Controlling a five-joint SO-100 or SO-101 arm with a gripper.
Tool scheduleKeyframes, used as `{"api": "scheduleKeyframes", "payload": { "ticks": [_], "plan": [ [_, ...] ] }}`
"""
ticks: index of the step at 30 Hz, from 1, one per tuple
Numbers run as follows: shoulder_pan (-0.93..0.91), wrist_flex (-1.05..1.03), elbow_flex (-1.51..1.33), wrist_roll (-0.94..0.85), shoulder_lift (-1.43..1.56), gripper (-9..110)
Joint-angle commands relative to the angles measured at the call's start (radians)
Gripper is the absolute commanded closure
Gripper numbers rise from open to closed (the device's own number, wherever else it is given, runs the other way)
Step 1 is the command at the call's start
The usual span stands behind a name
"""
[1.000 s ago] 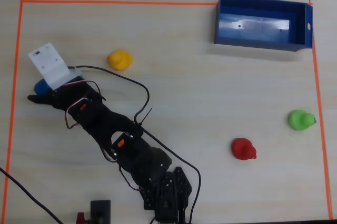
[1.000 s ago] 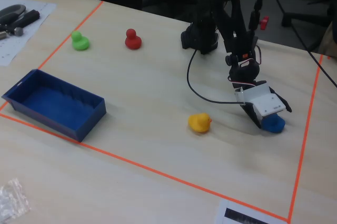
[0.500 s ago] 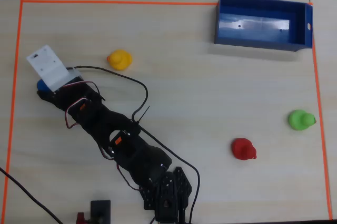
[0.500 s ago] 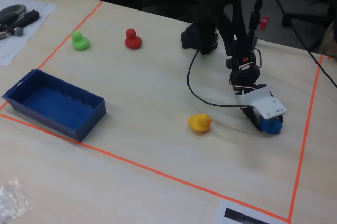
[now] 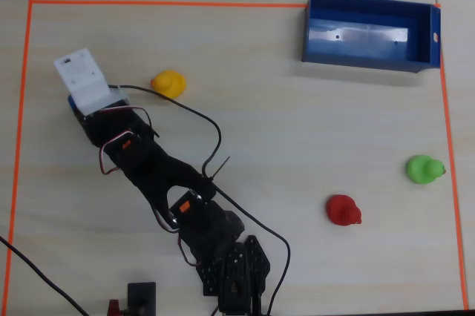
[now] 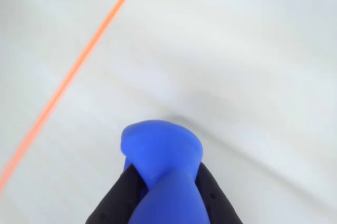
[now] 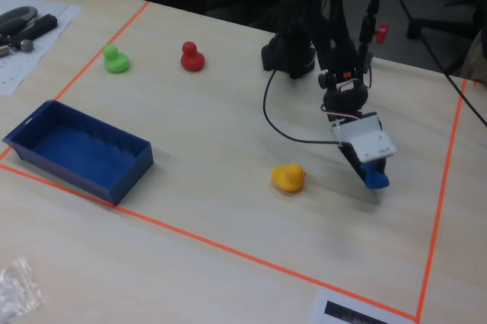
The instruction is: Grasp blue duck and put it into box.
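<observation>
My gripper [image 6: 166, 184] is shut on the blue duck [image 6: 162, 150]. The black fingers [image 6: 113, 203] press it from both sides in the wrist view. In the fixed view the gripper [image 7: 371, 174] holds the blue duck [image 7: 377, 180] low over the table, right of the yellow duck. I cannot tell if the duck touches the table. In the overhead view the white wrist housing [image 5: 82, 79] hides the duck, apart from a blue sliver [image 5: 73, 101]. The dark-blue box [image 5: 367, 60] stands at the top right there, and at the left in the fixed view [image 7: 84, 168]. It holds no ducks.
A yellow duck [image 5: 169, 83] sits close to the gripper. A red duck [image 5: 343, 210] and a green duck [image 5: 424, 169] sit at the lower right of the overhead view. Orange tape [image 5: 28, 108] frames the work area. The arm's cable [image 5: 200, 119] trails across the table.
</observation>
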State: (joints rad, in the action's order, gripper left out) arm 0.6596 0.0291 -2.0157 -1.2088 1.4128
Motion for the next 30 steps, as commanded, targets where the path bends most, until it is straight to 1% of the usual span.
{"api": "scheduleKeyframes", "payload": {
  "ticks": [1, 4, 7, 12, 15, 18, 21, 24, 30],
  "plan": [
    [-0.169, -0.178, 0.052, 0.025, 0.291, 101],
    [-0.365, -0.273, 0.183, 0.014, 0.396, 101],
    [-0.588, -0.334, 0.397, -0.029, 0.362, 101],
    [-0.93, -0.396, 0.819, -0.075, 0.08, 101],
    [-1.08, -0.36, 1.012, -0.106, -0.109, 101],
    [-1.192, -0.325, 1.164, -0.127, -0.275, 101],
    [-1.279, -0.258, 1.201, -0.158, -0.38, 101],
    [-1.345, -0.241, 1.193, -0.167, -0.446, 101],
    [-1.401, -0.224, 1.095, -0.167, -0.511, 101]
  ]
}}
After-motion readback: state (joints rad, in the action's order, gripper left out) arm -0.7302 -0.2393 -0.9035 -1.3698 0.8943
